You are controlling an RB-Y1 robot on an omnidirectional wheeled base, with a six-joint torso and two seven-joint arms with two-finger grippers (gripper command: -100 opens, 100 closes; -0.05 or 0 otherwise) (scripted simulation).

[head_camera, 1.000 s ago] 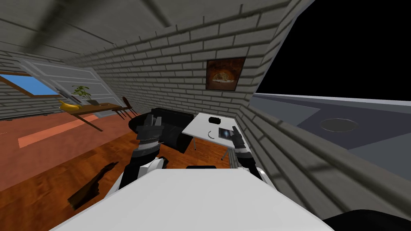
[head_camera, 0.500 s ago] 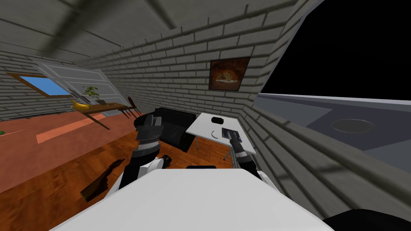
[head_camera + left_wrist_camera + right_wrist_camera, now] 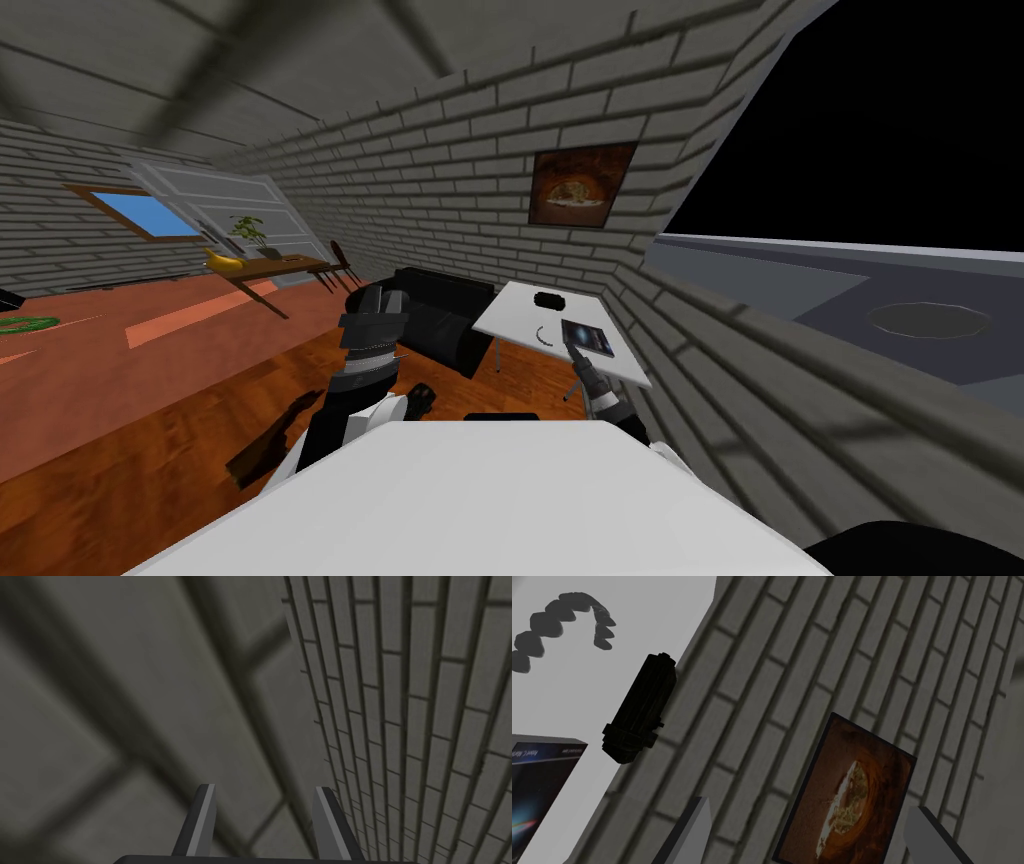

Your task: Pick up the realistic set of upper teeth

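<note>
- From the head camera, a white table [image 3: 515, 312] stands against the brick wall [image 3: 450, 180], with a black sofa [image 3: 445, 312] just beside it on the robot's left.
- The set of upper teeth [image 3: 540, 337] lies on that tabletop as a thin grey arc. It sits between a small black object [image 3: 547, 299] on the wall side and the table's near edge, with a dark-covered book [image 3: 590, 338] just to its right.
- The right gripper [image 3: 577, 351] reaches over the table's near edge with its tips at the book's near corner. It is close to the teeth but not touching them.
- The left gripper [image 3: 378, 300] is held up over the wooden floor in front of the sofa, well apart from the table.
- Through the left wrist camera, that pincer's two fingers [image 3: 200, 821] stand apart with nothing between them.
- Through the right wrist camera, the fingers [image 3: 689, 831] are spread wide and hold nothing. They point at the brick wall, where a framed picture [image 3: 847, 791] hangs.
- In that same view the set of upper teeth [image 3: 562, 628] shows as a dark grey horseshoe, resting free on the white top off to one side of the gripper. The black object [image 3: 639, 708] is nearer the gripper and the book [image 3: 537, 786] farther off, at the left edge. None of the three touch.
</note>
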